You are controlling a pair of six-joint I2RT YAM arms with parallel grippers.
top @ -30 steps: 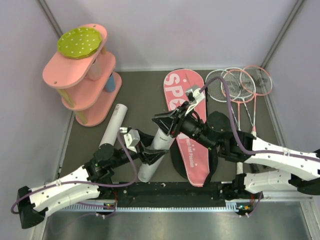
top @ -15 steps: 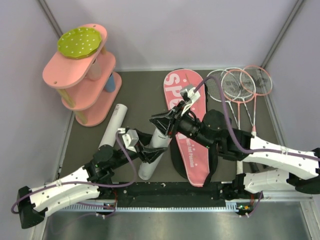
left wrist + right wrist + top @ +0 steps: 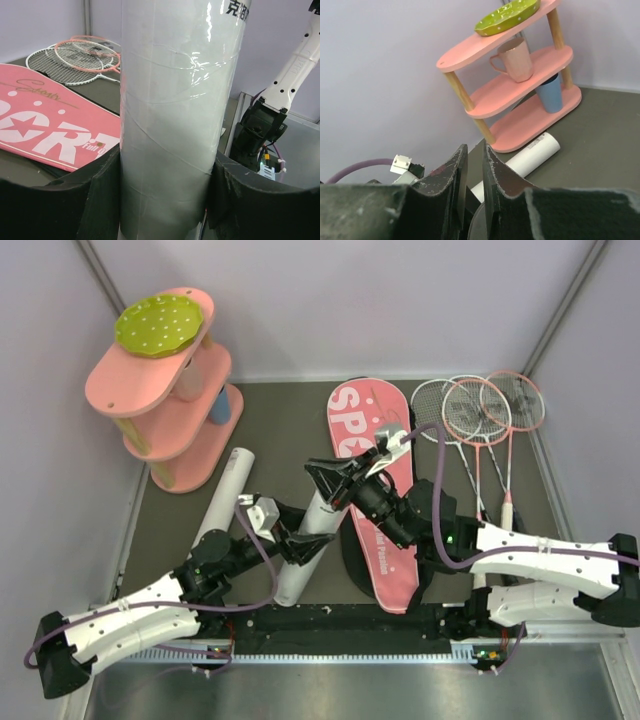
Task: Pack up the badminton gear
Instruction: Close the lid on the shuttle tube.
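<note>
left end effector (image 3: 305, 543) is squeezing the white tube (image 3: 170, 125) mid-body, beside the pink bag (image 3: 375, 440); it is probably light, slick, crushable. right end effector (image 3: 475, 165), nearly pressed together, is hovering at its top; can't tell whether it is pinching anything.

White tube (image 3: 303, 545) beside pink bag (image 3: 372, 435), 4 rackets (image 3: 480, 412)

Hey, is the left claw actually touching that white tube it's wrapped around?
Touching. The left wrist view shows the left claw with its fingers pressed flush against both sides of the white tube, no gap on either side.
</note>
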